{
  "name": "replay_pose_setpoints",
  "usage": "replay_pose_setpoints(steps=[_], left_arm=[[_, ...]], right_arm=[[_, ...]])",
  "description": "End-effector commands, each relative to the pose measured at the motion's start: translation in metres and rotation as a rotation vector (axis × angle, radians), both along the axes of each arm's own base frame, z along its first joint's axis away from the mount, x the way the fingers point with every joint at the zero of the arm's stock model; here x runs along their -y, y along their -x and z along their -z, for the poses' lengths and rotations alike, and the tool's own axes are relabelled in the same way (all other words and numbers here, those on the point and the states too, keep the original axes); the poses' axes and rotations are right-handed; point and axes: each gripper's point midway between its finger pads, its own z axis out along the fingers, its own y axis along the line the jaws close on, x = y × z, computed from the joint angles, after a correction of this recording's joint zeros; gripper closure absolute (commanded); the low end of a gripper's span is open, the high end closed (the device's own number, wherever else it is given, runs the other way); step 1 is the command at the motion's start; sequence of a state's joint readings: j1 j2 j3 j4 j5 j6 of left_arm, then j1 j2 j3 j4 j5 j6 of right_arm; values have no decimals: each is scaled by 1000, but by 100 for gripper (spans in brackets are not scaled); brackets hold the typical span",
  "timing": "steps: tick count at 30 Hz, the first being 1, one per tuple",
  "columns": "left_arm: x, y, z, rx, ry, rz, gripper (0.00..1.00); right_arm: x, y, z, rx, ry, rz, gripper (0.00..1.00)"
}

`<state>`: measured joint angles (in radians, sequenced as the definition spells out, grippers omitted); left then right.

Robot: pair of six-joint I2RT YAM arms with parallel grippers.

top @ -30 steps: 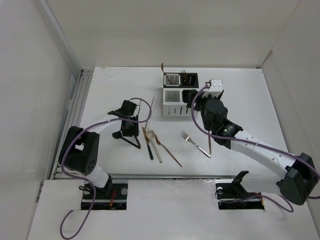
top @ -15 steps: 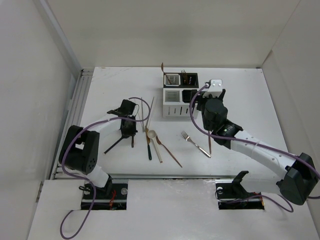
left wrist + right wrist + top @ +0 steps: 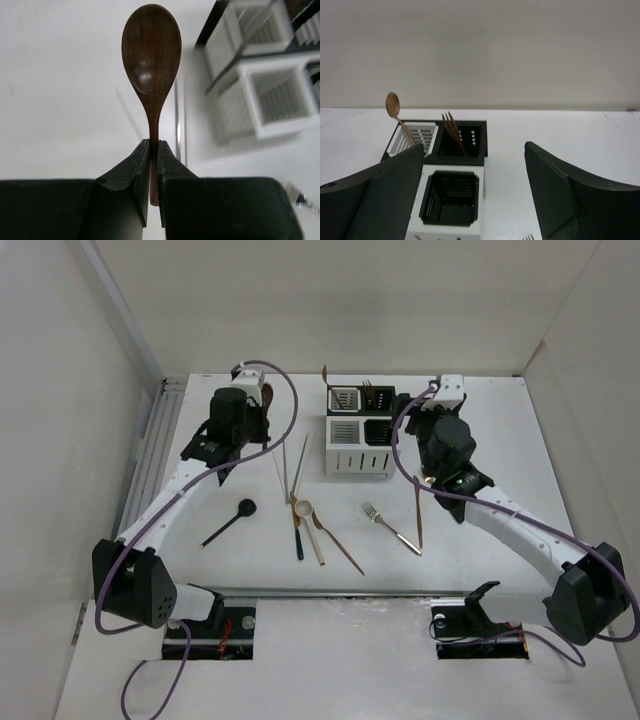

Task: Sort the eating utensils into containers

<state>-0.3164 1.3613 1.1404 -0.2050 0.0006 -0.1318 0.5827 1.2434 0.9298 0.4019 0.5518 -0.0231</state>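
From above, the caddy (image 3: 352,462) stands at the far middle of the surface (image 3: 500,420). A standing copper spoon (image 3: 325,378) leans out of its far-left white compartment. The left hand (image 3: 255,418) is raised over the far left, well apart from the caddy. The right hand (image 3: 438,422) hangs just beside the caddy's right side. Loose on the surface lie a black spoon (image 3: 232,518) to the left, pale chopsticks (image 3: 298,465), a white-bowled spoon (image 3: 302,509), a copper-brown spoon (image 3: 338,543), a silver fork (image 3: 390,524) and a straight copper-brown piece (image 3: 419,515) — all but the black spoon near the middle, in front of the caddy.

In the left wrist view, the left hand is clamped on the handle of a dark brown spoon (image 3: 151,50), its bowl pointing away from the fingers (image 3: 125,185). The caddy is blurred at the upper right.

In the right wrist view, the right hand's fingers (image 3: 385,195) stand wide apart — beyond them is the caddy. The standing copper spoon is in its far white compartment and a brown fork (image 3: 452,131), tines up, is in the far black one.
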Motion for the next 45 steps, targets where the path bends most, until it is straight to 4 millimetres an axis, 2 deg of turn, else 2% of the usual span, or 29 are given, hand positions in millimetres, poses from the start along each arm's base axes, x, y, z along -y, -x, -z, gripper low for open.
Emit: replay_pose_setpoints(steps=[1, 3, 5, 6, 7, 8, 9, 11, 12, 13, 14, 15, 16, 19, 21, 26, 27, 28, 30, 31, 33, 34, 35, 36, 40, 41, 43, 44, 45], left_arm=[[30, -44, -115, 497, -7, 121, 100], [47, -65, -126, 583, -21, 158, 100], [69, -80, -163, 702, 30, 206, 100], [88, -95, -146, 683, 36, 249, 100], [100, -101, -146, 701, 53, 294, 100], [112, -107, -167, 765, 76, 313, 100], [121, -125, -146, 736, 69, 316, 100], [148, -132, -142, 747, 99, 374, 100], [152, -139, -157, 798, 112, 370, 100], [165, -148, -138, 782, 115, 395, 100], [176, -149, -134, 790, 124, 417, 100], [180, -153, -144, 838, 127, 425, 100], [190, -161, -127, 819, 126, 436, 100], [208, -161, -117, 800, 187, 481, 100], [218, -160, -103, 765, 209, 490, 100], [208, -163, -52, 635, 225, 373, 100], [206, -164, -52, 635, 222, 361, 100], [204, -168, -43, 623, 213, 341, 100], [203, -171, -36, 613, 206, 328, 94], [202, -173, -29, 603, 200, 318, 90], [201, -175, -35, 615, 201, 308, 83], [199, -177, -35, 616, 198, 295, 72], [197, -178, -35, 621, 185, 284, 67], [196, -177, -31, 612, 182, 284, 67], [185, -167, -44, 647, 121, 289, 55], [181, -161, -65, 686, 112, 291, 52], [172, -150, -73, 688, 60, 304, 51], [164, -136, -106, 749, 31, 317, 51], [155, -129, -118, 767, 15, 326, 50]], right_arm=[[-7, -7, -53, 180, -41, -107, 14], [-4, -8, -57, 210, -34, -122, 14], [1, -13, -64, 236, -32, -134, 14], [2, -17, -66, 248, -32, -135, 14], [1, -17, -66, 252, -26, -153, 14], [6, -22, -72, 267, -26, -145, 14], [6, -28, -64, 250, -16, -145, 14], [7, -34, -63, 249, 3, -149, 14], [13, -36, -68, 259, 1, -136, 14], [13, -41, -67, 254, 6, -136, 14], [12, -44, -60, 240, 10, -137, 14], [19, -46, -64, 248, 9, -121, 14], [24, -51, -59, 237, 15, -108, 14], [31, -56, -60, 240, 22, -105, 14], [35, -57, -61, 241, 25, -101, 14], [54, -56, -56, 226, 42, -62, 14], [57, -54, -61, 237, 42, -62, 14], [58, -54, -57, 229, 54, -60, 14], [63, -50, -63, 239, 63, -49, 14], [64, -51, -56, 222, 78, -48, 14], [69, -49, -61, 232, 76, -38, 14], [70, -47, -62, 233, 87, -36, 14], [70, -47, -62, 233, 87, -36, 14], [70, -45, -62, 233, 87, -36, 14], [70, -39, -64, 242, 96, -44, 14], [71, -36, -62, 240, 96, -44, 14], [65, -36, -58, 235, 104, -76, 14], [63, -36, -58, 236, 106, -85, 14], [63, -36, -52, 224, 108, -86, 14]])
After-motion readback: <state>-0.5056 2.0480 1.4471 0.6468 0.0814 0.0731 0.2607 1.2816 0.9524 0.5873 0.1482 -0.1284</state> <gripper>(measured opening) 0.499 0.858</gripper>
